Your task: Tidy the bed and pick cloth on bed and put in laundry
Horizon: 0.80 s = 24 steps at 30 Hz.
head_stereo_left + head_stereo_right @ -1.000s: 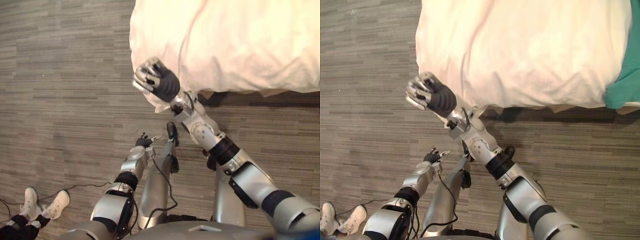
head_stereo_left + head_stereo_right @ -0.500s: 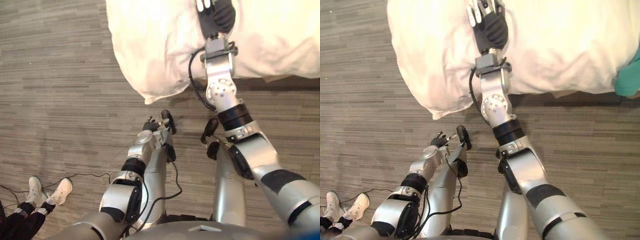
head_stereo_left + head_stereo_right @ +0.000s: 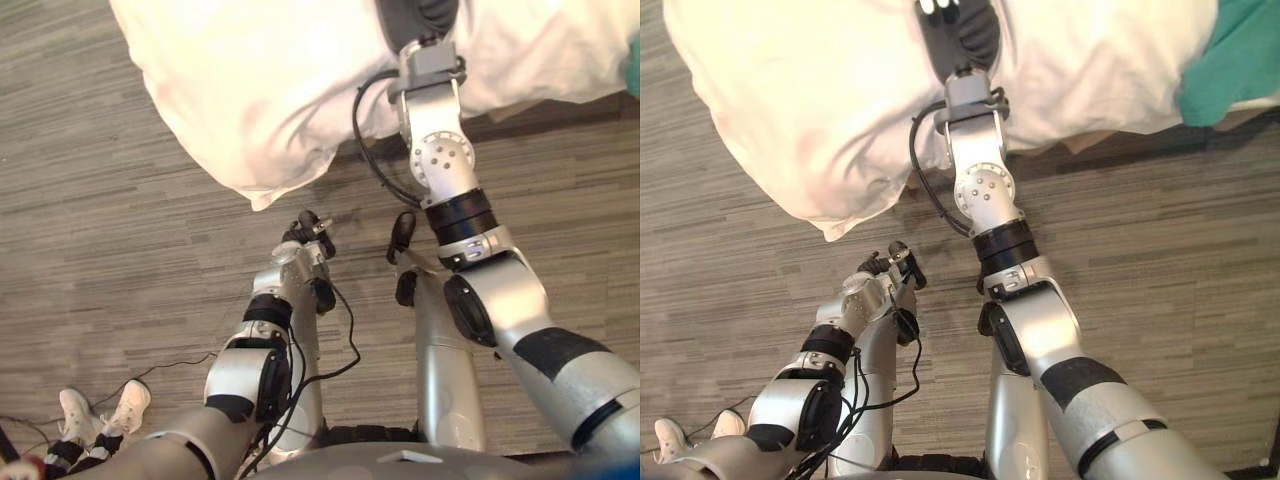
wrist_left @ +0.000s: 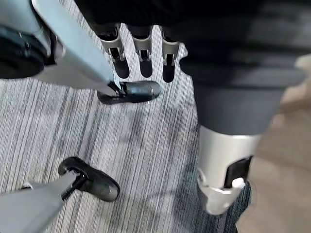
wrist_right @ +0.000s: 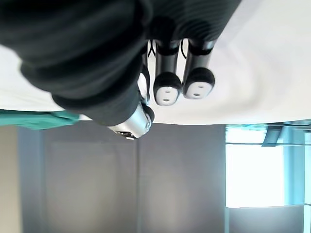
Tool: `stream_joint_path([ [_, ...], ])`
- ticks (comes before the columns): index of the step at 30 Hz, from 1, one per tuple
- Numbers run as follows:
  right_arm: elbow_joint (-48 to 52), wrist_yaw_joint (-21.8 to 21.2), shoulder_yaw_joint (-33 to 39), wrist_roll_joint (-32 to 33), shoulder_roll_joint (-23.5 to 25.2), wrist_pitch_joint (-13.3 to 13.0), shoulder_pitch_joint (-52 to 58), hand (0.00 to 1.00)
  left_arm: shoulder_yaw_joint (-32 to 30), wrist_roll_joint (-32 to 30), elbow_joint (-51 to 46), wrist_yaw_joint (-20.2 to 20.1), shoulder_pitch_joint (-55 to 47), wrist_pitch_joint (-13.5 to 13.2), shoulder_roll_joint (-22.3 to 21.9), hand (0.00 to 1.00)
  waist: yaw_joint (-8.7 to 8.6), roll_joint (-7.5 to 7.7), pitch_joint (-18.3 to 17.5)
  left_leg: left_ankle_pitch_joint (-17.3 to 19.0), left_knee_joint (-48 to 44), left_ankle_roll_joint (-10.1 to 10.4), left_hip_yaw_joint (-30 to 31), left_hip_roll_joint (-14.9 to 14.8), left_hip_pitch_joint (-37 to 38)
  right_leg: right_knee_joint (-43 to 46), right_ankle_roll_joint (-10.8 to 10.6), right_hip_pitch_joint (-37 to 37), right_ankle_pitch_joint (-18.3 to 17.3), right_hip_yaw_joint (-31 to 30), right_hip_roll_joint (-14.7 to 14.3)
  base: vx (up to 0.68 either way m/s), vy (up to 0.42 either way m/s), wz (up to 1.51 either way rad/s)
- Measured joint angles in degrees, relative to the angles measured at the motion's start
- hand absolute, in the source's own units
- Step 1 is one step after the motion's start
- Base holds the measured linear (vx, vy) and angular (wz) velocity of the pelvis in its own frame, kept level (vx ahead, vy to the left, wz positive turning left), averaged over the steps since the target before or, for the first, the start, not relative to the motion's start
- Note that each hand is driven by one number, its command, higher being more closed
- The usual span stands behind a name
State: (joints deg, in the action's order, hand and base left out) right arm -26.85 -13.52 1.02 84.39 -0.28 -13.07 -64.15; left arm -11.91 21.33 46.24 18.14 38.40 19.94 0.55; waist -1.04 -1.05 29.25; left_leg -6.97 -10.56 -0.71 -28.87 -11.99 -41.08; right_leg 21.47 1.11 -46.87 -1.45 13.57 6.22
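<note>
A white duvet (image 3: pixel 790 100) covers the bed, its near-left corner drooping over the edge. A crumpled green cloth (image 3: pixel 1228 60) lies at the bed's right end.

The duvet (image 3: pixel 280 90) is a plain creamy white with no print, faintly pinkish in its folds. At the far right, the cloth (image 3: pixel 1230 60) is a plain teal green. Under the duvet's near edge runs a beige strip, perhaps the bed base (image 3: pixel 1110 138). The floor (image 3: pixel 90 250) is grey-brown, in thin streaked bands of lighter and darker tone. The right hand (image 3: pixel 960 35) has a black ribbed cover and silver fingers; the left hand (image 3: pixel 305 230) has silver fingers with dark tips. At the near left, a person's shoes (image 3: pixel 128 402) are white.
</note>
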Motion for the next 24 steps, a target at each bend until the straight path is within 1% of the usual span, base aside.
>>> stream_joint_path([
  [1,0.5,-0.2,0.8,0.6,0.0,0.0,0.5,1.00,-0.2,0.0,0.0,0.1,0.1,0.2,0.5,0.00,-0.11,0.40,0.0,0.3,-0.3,-0.2,-0.3,-0.1,0.0,-0.5,0.0,0.2,0.4,-0.2,-0.1,0.01,0.056,-0.25],
  [3,1.4,-1.7,4.0,1.4,-0.3,-0.4,2.4,1.00,-2.2,0.0,0.0,0.6,0.3,1.1,2.0,0.00,-1.33,1.37,0.4,1.4,-1.7,-0.6,-0.7,-0.4,0.0,-2.5,-0.7,1.3,1.6,-0.7,-0.4,0.01,0.067,-0.18],
  [4,1.7,-2.2,4.8,2.2,-0.4,-0.5,3.2,1.00,-2.3,0.0,0.0,0.6,0.3,1.2,2.4,0.00,-1.39,1.70,0.4,1.9,-2.3,-0.8,-0.9,-0.6,0.0,-3.0,-0.7,1.6,2.0,-1.0,-0.6,0.02,0.072,-0.26],
  [5,2.6,-2.6,6.7,3.2,-0.9,-0.5,5.1,1.00,-2.4,0.0,0.0,0.6,0.3,1.2,3.0,0.00,-1.31,2.41,0.4,3.0,-3.7,-0.9,-1.7,-1.1,0.0,-4.0,-0.6,2.1,2.9,-1.7,-0.9,0.02,0.076,-0.36],
  [6,3.1,-3.2,8.4,3.4,-1.5,-0.5,7.2,1.00,-2.8,0.0,0.0,0.6,0.4,1.2,3.7,0.00,-1.45,2.82,0.4,4.1,-5.0,-1.1,-2.1,-1.5,0.0,-4.9,-1.0,2.8,3.5,-2.1,-1.1,0.03,0.076,-0.34],
  [7,3.2,-3.7,9.1,4.0,-2.2,-0.5,8.5,1.00,-3.0,0.0,0.0,0.6,0.4,1.2,4.1,0.00,-1.54,2.84,0.4,4.6,-5.7,-1.2,-2.2,-1.7,0.0,-5.3,-0.8,3.3,4.0,-2.2,-1.2,0.03,0.079,-0.25],
  [8,2.6,-3.7,11.3,5.6,-3.5,-0.9,11.4,1.00,-3.3,0.0,0.0,0.6,0.5,1.2,4.3,0.00,-1.57,2.91,0.4,5.4,-6.7,-1.3,-2.4,-1.9,0.1,-5.9,-1.1,3.8,4.4,-2.5,-1.2,0.04,0.073,-0.19],
  [9,-0.6,-2.9,14.6,7.3,-4.8,-1.4,13.8,1.00,-4.1,0.0,0.0,0.6,0.7,1.2,4.3,0.00,-1.51,2.94,0.4,6.2,-7.8,-1.5,-2.7,-2.1,0.2,-5.9,-1.3,4.1,4.5,-3.1,-1.2,0.03,0.069,-0.20],
  [11,-5.9,-1.6,18.2,9.7,-6.6,-1.8,17.6,1.00,-4.5,0.0,0.0,0.6,0.8,1.1,4.4,0.00,-1.25,2.94,0.4,7.3,-8.9,-1.7,-3.8,-2.4,0.4,-5.9,-1.6,4.1,4.8,-4.0,-1.2,0.04,0.044,-0.25],
  [12,-6.9,-1.4,18.8,10.0,-6.9,-1.9,19.4,1.00,-4.7,0.0,0.0,0.6,0.8,1.1,4.5,0.00,-1.31,2.94,0.4,7.7,-9.4,-1.8,-4.1,-2.6,0.6,-5.7,-1.7,4.1,4.8,-4.3,-1.2,0.05,0.037,-0.35],
  [14,-7.8,-1.4,21.4,10.0,-7.2,-1.4,24.7,1.00,-5.1,-0.1,0.0,0.4,-0.5,1.0,5.3,0.00,-1.78,2.95,0.4,9.3,-11.1,-1.9,-5.3,-3.2,2.2,-4.8,-1.7,4.9,4.8,-5.3,-1.3,0.05,0.026,-0.37],
  [15,-7.8,-1.4,21.7,9.9,-7.5,-1.1,25.2,1.00,-5.1,-0.1,0.0,0.4,-0.7,1.0,5.5,0.00,-2.12,2.88,0.5,9.5,-11.5,-1.9,-5.3,-3.4,2.8,-4.8,-1.8,5.5,4.8,-5.6,-1.4,0.03,0.026,-0.30],
  [16,-7.7,-1.5,21.8,9.7,-8.5,-0.6,26.4,1.00,-5.1,-0.1,0.0,-0.1,-1.0,0.8,6.0,0.00,-2.54,2.88,0.5,10.1,-11.9,-1.6,-5.4,-3.6,4.4,-4.8,-1.8,7.1,4.7,-6.0,-1.6,0.01,0.023,-0.17],
  [17,-7.6,-1.8,21.7,9.3,-9.7,0.0,27.7,1.00,-4.9,-0.2,0.0,-0.8,-1.2,0.6,5.6,0.00,-2.48,2.86,0.4,10.3,-11.9,-1.5,-5.4,-3.7,6.4,-4.9,-1.9,9.1,4.4,-6.1,-1.7,0.00,0.007,-0.12],
  [19,-6.4,-2.6,21.7,9.2,-10.6,0.4,29.3,1.00,-5.0,-0.3,0.0,-1.9,-1.7,0.3,5.3,0.00,-2.43,2.77,0.4,10.8,-11.7,-1.2,-5.4,-3.9,8.7,-5.0,-2.0,11.5,3.6,-6.0,-1.9,0.00,0.000,0.00],
  [21,-3.1,-5.6,21.8,6.8,-12.5,0.9,31.4,1.00,-5.0,-0.9,-0.4,-3.7,-3.8,-0.3,5.8,0.00,-2.29,2.51,0.2,11.3,-11.3,-0.5,-5.5,-4.0,11.4,-5.7,-1.8,14.3,3.2,-5.9,-2.0,-0.03,-0.018,-0.05],
  [22,-1.8,-6.6,21.9,5.9,-13.0,0.9,31.8,1.00,-4.9,-1.4,-0.4,-4.4,-4.4,-0.4,6.1,0.00,-2.25,2.51,0.2,11.3,-11.1,-0.5,-5.6,-4.0,12.1,-6.0,-1.8,14.9,3.0,-5.9,-2.0,-0.01,-0.006,-0.10],
  [24,6.9,-9.5,22.2,1.3,-15.0,0.8,34.9,1.00,-4.4,-2.7,-0.4,-5.6,-7.2,-0.6,7.1,0.00,-1.57,2.31,0.1,11.3,-10.3,-0.3,-6.4,-3.9,14.7,-7.6,-1.9,17.6,3.3,-5.8,-2.1,0.01,0.000,-0.14],
])
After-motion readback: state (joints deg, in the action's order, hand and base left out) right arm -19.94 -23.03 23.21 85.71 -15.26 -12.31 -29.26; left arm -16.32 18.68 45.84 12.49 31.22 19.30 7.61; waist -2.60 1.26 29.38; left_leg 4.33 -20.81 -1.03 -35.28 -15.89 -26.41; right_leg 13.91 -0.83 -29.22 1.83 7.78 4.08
